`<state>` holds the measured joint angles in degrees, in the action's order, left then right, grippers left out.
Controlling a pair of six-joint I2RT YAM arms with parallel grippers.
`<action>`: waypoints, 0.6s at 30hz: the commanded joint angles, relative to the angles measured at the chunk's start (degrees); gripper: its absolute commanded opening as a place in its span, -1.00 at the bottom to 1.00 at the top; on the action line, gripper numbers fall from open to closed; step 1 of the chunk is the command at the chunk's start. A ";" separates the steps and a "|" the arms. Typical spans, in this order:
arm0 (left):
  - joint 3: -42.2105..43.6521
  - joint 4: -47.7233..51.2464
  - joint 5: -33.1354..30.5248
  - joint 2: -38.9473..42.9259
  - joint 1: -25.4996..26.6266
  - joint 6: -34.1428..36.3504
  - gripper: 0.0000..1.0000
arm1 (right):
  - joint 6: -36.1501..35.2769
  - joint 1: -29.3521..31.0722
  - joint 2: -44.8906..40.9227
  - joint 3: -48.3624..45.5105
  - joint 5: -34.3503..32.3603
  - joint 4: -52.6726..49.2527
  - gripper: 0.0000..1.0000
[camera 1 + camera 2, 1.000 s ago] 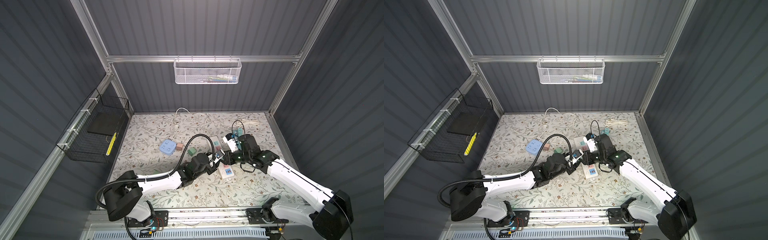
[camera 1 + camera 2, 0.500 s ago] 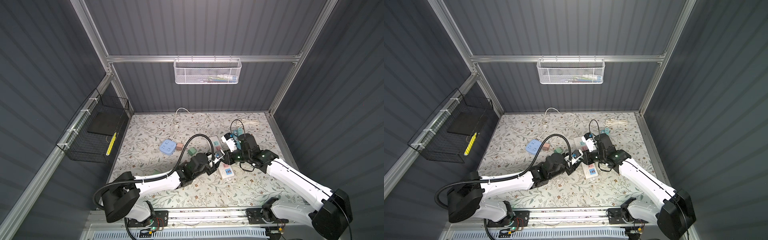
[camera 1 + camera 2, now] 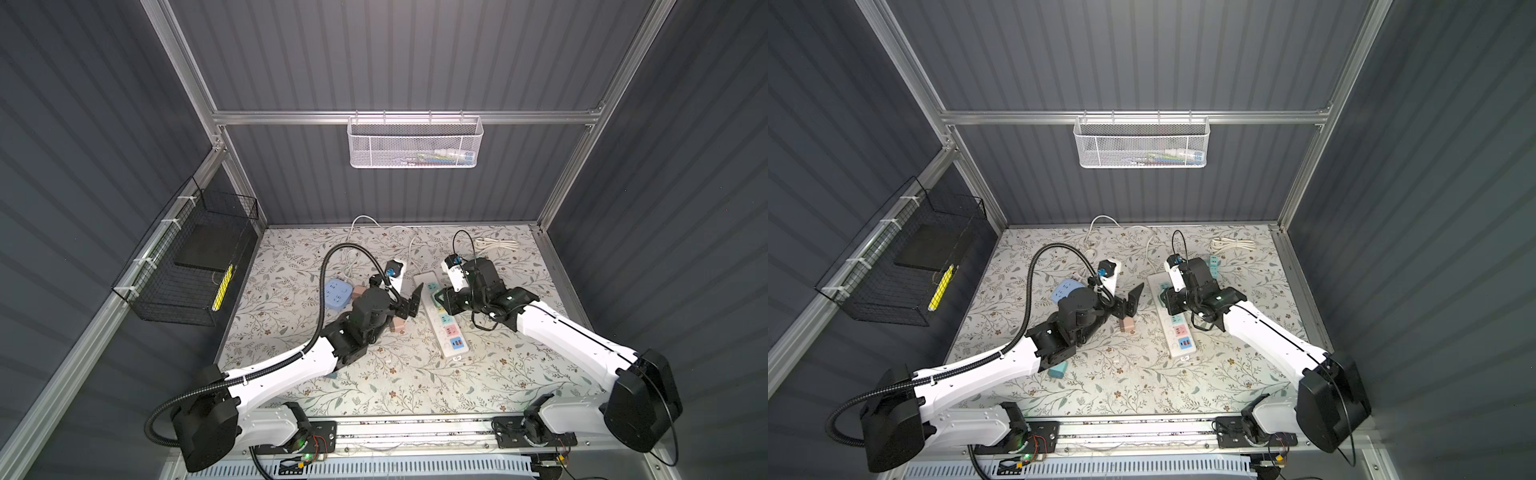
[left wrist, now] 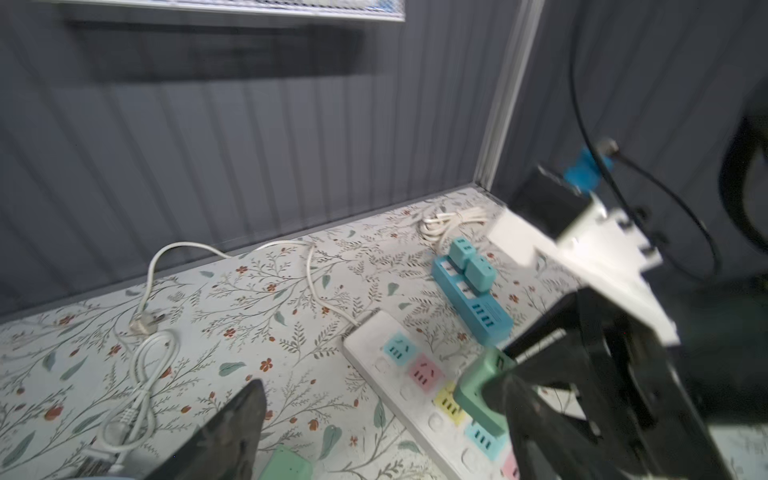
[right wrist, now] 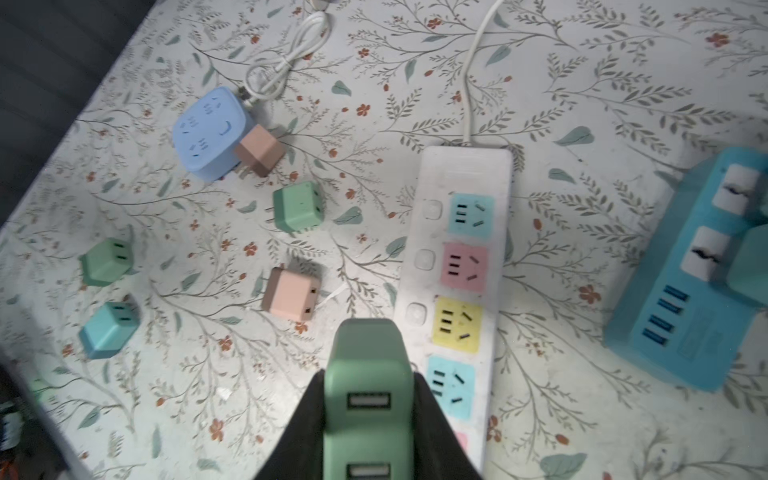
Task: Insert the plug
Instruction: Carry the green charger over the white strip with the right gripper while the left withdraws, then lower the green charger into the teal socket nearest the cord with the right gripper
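The right gripper (image 5: 368,388) has its black fingers (image 5: 299,428) closed tight on the green plug (image 5: 365,374), one finger on each flank, with the plug's two USB ports facing the wrist camera. It holds the plug over the white power strip (image 3: 442,328), which lies right of the middle of the floral bench (image 3: 374,374) and runs from near to far. In the left wrist view the plug (image 4: 482,382) sits right at the strip's yellow socket (image 4: 446,401). Its prongs are hidden, so I cannot tell whether they are in the holes.

The left gripper (image 3: 409,303) hangs just left of the strip with its fingers (image 3: 417,292) spread wide and nothing between them. A pink plug (image 3: 399,324) lies on the bench just on its near side.

Farther left is a pale blue socket cube (image 5: 208,133) with a brown-pink plug (image 5: 259,151) touching it. A few more small plugs, green and teal, are scattered on that side of the bench. To the right of the white strip, and farther back, lies a teal power strip (image 4: 473,291) with two teal plugs standing in it. A white mesh basket (image 3: 413,143) hangs on the far wall.
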<state>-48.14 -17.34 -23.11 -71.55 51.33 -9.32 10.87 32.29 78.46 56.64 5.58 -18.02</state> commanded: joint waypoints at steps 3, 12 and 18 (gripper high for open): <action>-6.83 8.83 4.46 -3.74 -5.57 -9.37 0.85 | -5.81 -0.51 6.47 4.69 -8.00 4.14 -0.63; -10.34 14.91 18.69 -9.16 -7.75 -10.65 0.85 | -7.76 -1.79 18.74 10.87 -9.22 3.68 -0.67; -11.48 18.68 10.87 -7.33 -7.76 -7.93 0.89 | -5.22 -1.88 21.78 11.83 -11.25 6.11 -0.68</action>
<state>-58.06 -1.15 -9.50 -81.17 43.77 -18.46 4.71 30.52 99.79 66.81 -3.22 -13.91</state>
